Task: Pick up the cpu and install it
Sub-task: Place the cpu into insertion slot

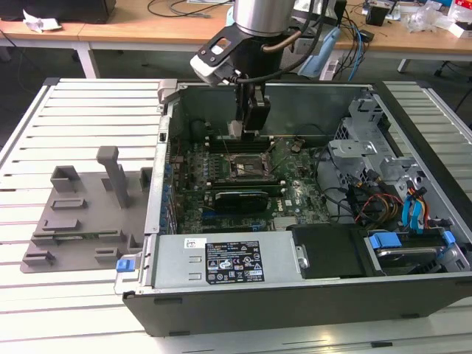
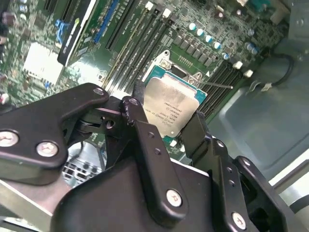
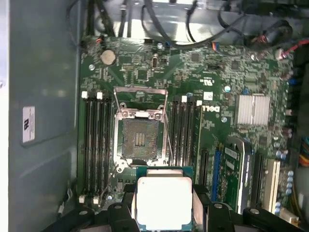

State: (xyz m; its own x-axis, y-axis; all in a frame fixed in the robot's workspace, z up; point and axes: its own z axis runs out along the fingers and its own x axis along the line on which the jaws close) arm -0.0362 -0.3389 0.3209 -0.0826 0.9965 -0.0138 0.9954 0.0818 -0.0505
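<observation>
The gripper (image 1: pixel 247 131) clamps the cpu (image 3: pixel 161 202) by two opposite edges near the open socket (image 3: pixel 141 139), at three o'clock of the grey tray (image 1: pixel 81 214) in the exterior view — likely light, stiff, slippery-topped, fragile underneath

exterior view: high, wide, looking down | wrist views: close above motherboard (image 3: pixel 145 72), both apparently sharing socket (image 3: pixel 140 140)

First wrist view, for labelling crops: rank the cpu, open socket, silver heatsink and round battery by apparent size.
Largest: socket and cpu, which look about alike. The cpu is nearer the camera, so I won't rank them.
Then: silver heatsink.
Smallest: round battery.
</observation>
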